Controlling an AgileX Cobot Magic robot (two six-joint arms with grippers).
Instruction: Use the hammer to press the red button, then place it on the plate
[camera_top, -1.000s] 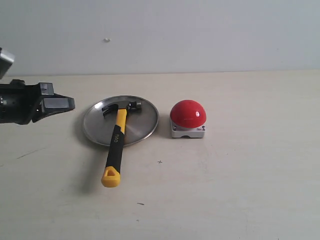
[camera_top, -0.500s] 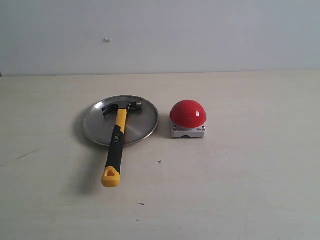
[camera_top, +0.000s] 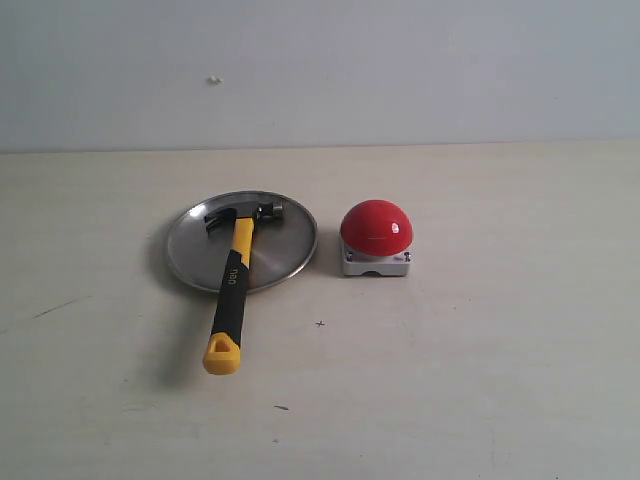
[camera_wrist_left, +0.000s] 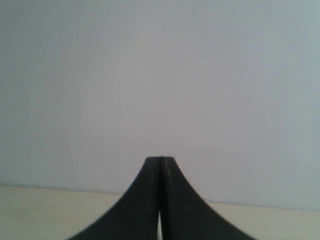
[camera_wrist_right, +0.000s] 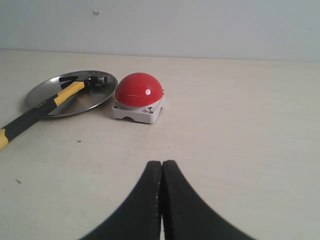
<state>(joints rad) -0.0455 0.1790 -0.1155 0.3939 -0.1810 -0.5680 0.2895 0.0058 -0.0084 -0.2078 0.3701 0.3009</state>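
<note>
here the left gripper (camera_wrist_left: 160, 160) faces the wall (camera_wrist_left: 160, 75), right gripper (camera_wrist_right: 161, 163) the red button (camera_wrist_right: 139, 90), both pressed together.

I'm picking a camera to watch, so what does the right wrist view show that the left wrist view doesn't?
Right wrist only: the hammer, head resting on the plate, the red button beside it, and the shut right end effector. Left wrist only: the shut left end effector. Both: pale table and plain wall.
</note>
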